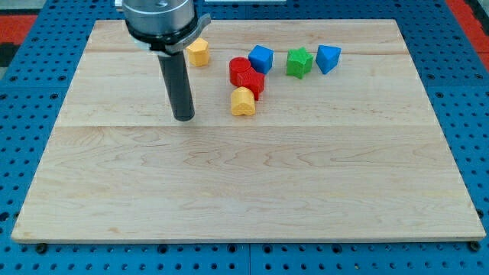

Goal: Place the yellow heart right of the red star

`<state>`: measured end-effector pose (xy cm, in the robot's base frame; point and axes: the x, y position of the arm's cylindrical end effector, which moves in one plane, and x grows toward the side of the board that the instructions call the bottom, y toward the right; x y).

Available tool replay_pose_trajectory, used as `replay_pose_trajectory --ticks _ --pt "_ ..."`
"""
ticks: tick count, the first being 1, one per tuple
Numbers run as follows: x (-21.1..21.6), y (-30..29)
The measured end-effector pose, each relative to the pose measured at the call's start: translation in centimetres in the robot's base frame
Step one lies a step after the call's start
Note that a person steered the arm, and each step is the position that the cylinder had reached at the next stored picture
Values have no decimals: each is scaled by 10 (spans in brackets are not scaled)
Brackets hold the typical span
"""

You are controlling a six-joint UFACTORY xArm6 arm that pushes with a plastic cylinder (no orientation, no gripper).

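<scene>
My tip (183, 118) rests on the wooden board (244, 183), left of the block cluster. A yellow heart (243, 101) lies to the tip's right, with a clear gap between them. Just above the heart two red blocks touch each other: a rounder one (239, 69) and an angular one (253, 82) that looks like the red star. The heart sits against the lower left of the angular red block.
A second yellow block (198, 53) lies by the rod at the view's top. A blue block (261, 58) sits right of and above the red ones. A green star (299, 62) and another blue block (328, 58) lie further right.
</scene>
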<state>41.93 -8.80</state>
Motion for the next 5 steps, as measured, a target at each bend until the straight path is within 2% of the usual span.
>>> replay_pose_trajectory --ticks 3,5 --pt "-19 174" --pt "10 207"
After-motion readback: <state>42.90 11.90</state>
